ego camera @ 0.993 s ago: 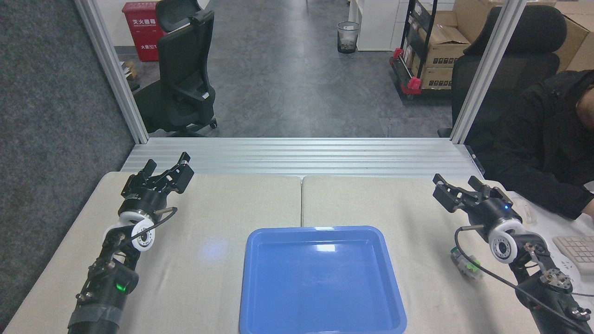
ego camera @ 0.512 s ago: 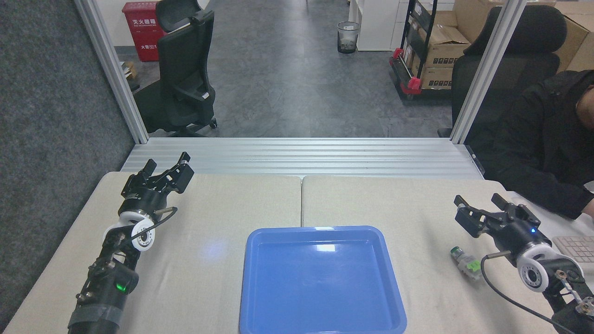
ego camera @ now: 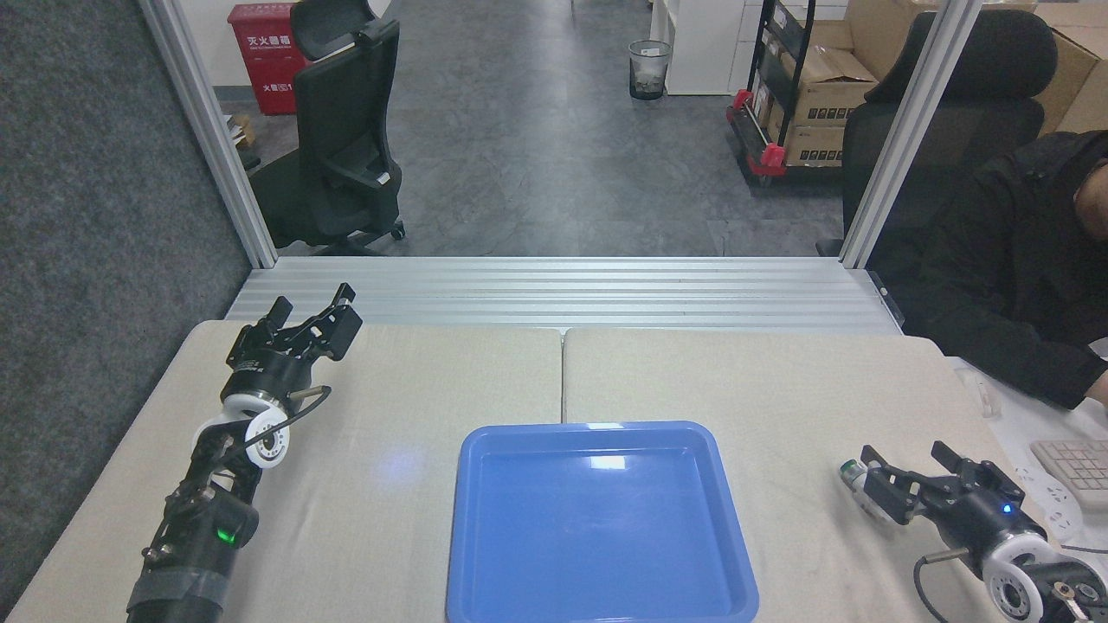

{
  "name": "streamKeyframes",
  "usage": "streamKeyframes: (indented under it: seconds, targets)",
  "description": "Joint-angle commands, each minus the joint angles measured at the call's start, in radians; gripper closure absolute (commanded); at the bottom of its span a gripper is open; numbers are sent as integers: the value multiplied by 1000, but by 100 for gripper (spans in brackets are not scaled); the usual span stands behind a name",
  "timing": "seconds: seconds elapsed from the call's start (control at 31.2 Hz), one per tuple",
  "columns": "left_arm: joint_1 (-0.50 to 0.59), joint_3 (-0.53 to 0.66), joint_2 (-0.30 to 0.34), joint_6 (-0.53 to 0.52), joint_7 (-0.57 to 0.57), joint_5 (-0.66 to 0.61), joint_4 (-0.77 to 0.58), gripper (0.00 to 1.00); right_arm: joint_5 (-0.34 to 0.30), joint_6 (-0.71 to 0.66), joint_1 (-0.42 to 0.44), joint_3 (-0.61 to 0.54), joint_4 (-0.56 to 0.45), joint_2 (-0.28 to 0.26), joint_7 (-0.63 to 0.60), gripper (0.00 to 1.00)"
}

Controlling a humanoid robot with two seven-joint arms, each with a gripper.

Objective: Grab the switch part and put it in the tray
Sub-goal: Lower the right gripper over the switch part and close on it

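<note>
tray [ego camera: 597, 450]: you are looking at glossy blue plastic, smooth, catching ceiling light.
table [ego camera: 433, 389]: you are seeing matt beige cloth-like covering, finely woven.
rail [ego camera: 563, 290]: ribbed brushed metal is showing a dull sheen.
left gripper [ego camera: 310, 322]: matt black.
right gripper [ego camera: 911, 472]: matt black.
switch part [ego camera: 853, 472]: its silver ring is glinting.
left wall [ego camera: 78, 216]: rough grey felt-like panel.

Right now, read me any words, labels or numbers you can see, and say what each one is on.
Red box: white Chinese characters, "灭火器箱", slightly blurred.
Cardboard boxes: dark printed labels, too small to read.
Keyboard: key markings, too blurred to read.
Tray, switch part, both arms: no text visible.
</note>
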Motion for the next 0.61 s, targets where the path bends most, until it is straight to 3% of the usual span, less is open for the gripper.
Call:
streamKeyframes:
  seconds: [0.0, 0.58]
  targets:
    - [0, -23, 0, -1, 0, 0, 0, 0, 2, 5, 57, 9, 45, -20, -2, 2]
    - [0, -23, 0, -1, 0, 0, 0, 0, 31, 30, -26, 31, 74, -30, 12, 2]
